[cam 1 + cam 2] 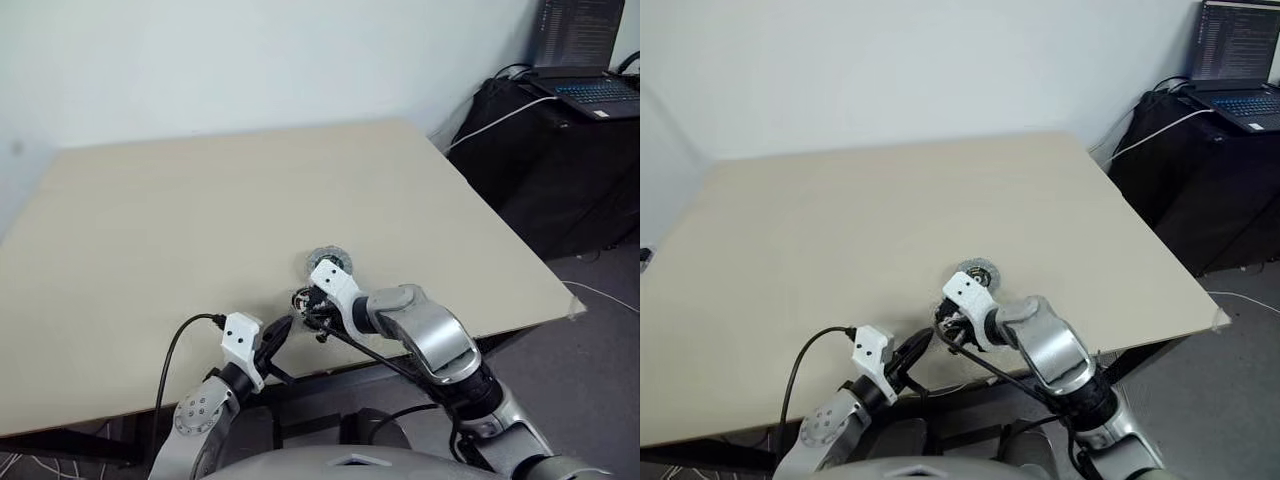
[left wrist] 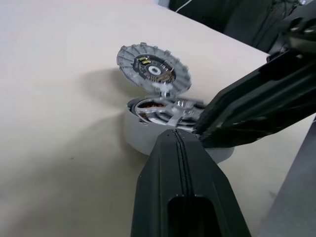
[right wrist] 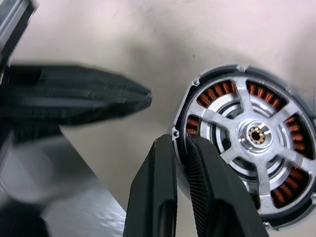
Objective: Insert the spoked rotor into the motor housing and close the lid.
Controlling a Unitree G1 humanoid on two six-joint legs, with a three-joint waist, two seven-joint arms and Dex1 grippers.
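- The right hand (image 3: 180,163) is at the near rim of the motor housing (image 3: 249,140), its two black fingers (image 3: 158,197) nearly closed, with the housing's rim gripped between them.
- The left hand (image 2: 180,148) is fully closed and holding nothing, pointing at the housing from just on the near side of it, beside the right hand.
- The spoked rotor (image 3: 256,133) looks already seated in the housing: silver spokes are running from a central hub out over the copper windings (image 3: 217,94), directly beyond the right hand's fingertips.
- The lid (image 2: 154,69) is lying on the worktop (image 1: 200,220) just past the housing from both hands, segmented face up, with its edge seeming to overlap or touch the housing's far rim.
- Handling, as a judgement: the lid is probably rigid metal, smooth, thin and fairly dense, so it is likely to slip; taking it by the outer edge across its thickness looks safest, keeping clear of the pale segments.
- Count: one housing, one rotor, one lid, two hands.
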